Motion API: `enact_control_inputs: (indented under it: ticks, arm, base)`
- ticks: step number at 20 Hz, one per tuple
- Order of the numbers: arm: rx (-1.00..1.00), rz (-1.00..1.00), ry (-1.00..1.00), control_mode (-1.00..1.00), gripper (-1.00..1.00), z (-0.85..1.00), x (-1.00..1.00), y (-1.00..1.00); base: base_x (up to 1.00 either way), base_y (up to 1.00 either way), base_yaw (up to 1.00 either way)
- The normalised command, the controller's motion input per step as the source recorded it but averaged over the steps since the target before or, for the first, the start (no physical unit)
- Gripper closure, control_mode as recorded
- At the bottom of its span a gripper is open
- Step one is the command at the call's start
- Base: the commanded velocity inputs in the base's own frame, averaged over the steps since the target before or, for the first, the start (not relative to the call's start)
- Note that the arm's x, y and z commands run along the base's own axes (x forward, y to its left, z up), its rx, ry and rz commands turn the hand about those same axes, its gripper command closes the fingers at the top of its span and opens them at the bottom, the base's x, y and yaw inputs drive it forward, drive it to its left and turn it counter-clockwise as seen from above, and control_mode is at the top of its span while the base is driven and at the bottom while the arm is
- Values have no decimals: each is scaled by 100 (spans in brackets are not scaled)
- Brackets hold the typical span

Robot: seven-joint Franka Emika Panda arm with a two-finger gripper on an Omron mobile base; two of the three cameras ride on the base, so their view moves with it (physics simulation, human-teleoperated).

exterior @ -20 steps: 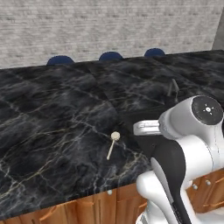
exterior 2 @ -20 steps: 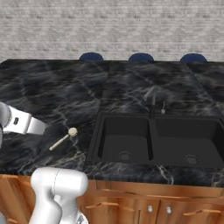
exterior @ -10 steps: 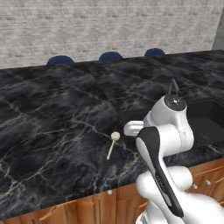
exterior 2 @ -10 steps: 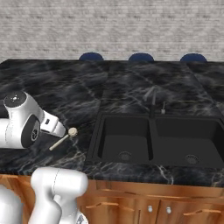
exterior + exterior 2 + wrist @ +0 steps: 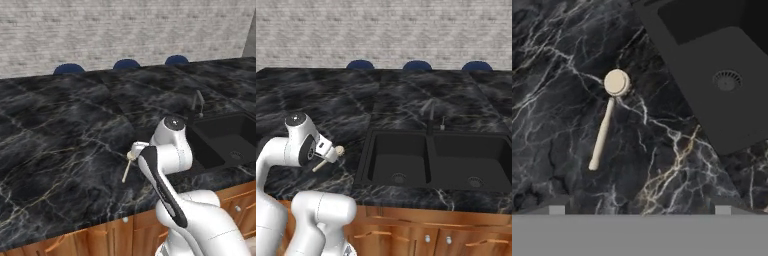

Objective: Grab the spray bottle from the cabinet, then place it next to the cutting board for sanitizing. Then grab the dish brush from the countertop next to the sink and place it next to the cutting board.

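The dish brush (image 5: 605, 121) lies flat on the black marble countertop (image 5: 557, 60), its round cream head (image 5: 616, 82) toward the sink and its thin wooden handle pointing away. My gripper (image 5: 639, 208) hovers above it, open and holding nothing, with its fingertips (image 5: 557, 207) wide apart and the brush a little to one side of centre. In the base views the brush (image 5: 127, 168) (image 5: 321, 165) lies partly behind my hand, just left of the sink. The spray bottle and the cutting board are out of view.
A black double sink (image 5: 431, 162) (image 5: 225, 142) is sunk into the counter right of the brush, with a faucet (image 5: 431, 111) (image 5: 198, 102) behind it. Several blue stool tops (image 5: 126, 64) line the counter's far edge before a grey brick wall. The counter's front edge (image 5: 75, 227) is close.
The arm has reached forward and down and brought the hand over the brush's head. The brush has not moved and the gripper has stayed open.
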Motion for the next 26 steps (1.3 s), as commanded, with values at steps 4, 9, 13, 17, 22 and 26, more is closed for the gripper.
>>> enact_control_inputs:
  ticks: [4,9,13,17,22,26]
  arm:
    - [3,-13,15,-100,-100,-37,54,47]
    - [0,-6,11,-100,-100,-13,41,20]
    - [0,0,14,-100,-100,-22,39,0]
    - [0,0,13,-100,-100,-41,44,0]
    - [0,0,3,-100,-100,-39,33,0]
    - [0,0,2,-100,-100,-25,29,1]
  base:
    - [0,0,0]
    - [0,0,0]
    - [0,0,0]
    - [0,0,0]
    - [0,0,0]
    - [0,0,0]
